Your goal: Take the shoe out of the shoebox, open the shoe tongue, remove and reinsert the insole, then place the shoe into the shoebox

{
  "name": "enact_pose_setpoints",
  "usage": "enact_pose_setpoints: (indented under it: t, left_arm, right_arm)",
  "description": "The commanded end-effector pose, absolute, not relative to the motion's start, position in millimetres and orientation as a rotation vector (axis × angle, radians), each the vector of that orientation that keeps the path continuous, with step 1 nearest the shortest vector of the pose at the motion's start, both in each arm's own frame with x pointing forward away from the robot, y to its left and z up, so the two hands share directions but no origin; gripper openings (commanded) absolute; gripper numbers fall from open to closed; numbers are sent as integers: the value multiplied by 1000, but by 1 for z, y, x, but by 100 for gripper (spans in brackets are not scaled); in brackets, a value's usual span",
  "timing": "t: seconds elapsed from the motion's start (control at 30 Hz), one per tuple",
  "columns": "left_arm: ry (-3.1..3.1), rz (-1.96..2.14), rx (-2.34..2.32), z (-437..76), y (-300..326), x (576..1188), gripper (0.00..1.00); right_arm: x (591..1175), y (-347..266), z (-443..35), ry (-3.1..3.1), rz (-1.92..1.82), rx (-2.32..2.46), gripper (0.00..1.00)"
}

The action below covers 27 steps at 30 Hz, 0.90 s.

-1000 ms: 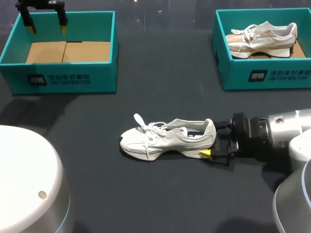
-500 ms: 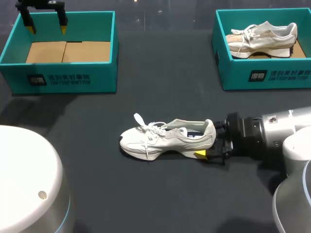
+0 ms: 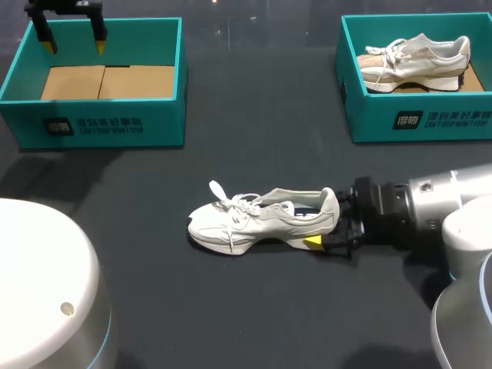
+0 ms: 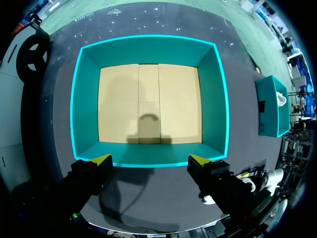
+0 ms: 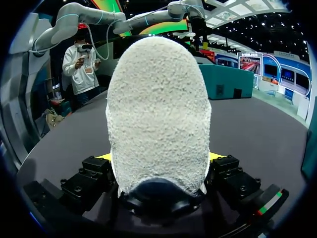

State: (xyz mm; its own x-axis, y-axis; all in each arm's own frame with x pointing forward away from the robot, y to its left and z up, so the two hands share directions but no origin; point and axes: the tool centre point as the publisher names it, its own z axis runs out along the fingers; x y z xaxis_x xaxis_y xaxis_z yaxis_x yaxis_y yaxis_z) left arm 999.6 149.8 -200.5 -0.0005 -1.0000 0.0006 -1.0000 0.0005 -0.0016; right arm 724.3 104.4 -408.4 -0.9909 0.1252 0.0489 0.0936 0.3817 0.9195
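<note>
Item one: shoe, white with grey panels, lying on its sole near the middle of the dark surface, out of any box, toe toward 9 o'clock and heel toward 3 o'clock in the head view. Its laces are loose and spread over the tongue toward the toe. Item two: right hand, entering from 3 o'clock on the right arm, level with the surface and set at the heel. In the right wrist view the fuzzy heel of the shoe fills the space at the right hand, with a sliver of yellow on each side. We cannot tell whether this hand is clenched on the heel or released around it. Item three: left box, teal, at 10 o'clock, well apart from the shoe. It holds only its bare cardboard floor. Item four: left hand, released, its two yellow tips wide apart and holding nothing, hanging over the far rim of the left box. In the left wrist view the left hand looks straight down on the left box. Item five: right box, teal, at 2 o'clock, with a second shoe lying inside it, toe toward 9 o'clock. We see the right box edge-on beside the left box in the left wrist view.
</note>
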Motion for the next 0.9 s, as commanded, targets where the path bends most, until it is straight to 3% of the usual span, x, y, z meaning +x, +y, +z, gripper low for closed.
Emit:
enact_pose_setpoints:
  t: [0.03,0.9]
  left_arm:
    - [2221,-1,-2221,-200,150,1000,100]
    - [2221,-1,-2221,-200,150,1000,100]
  right_arm:
    - [729,108,-409,2612,1732,163,0]
    - [731,106,-408,2630,1721,168,0]
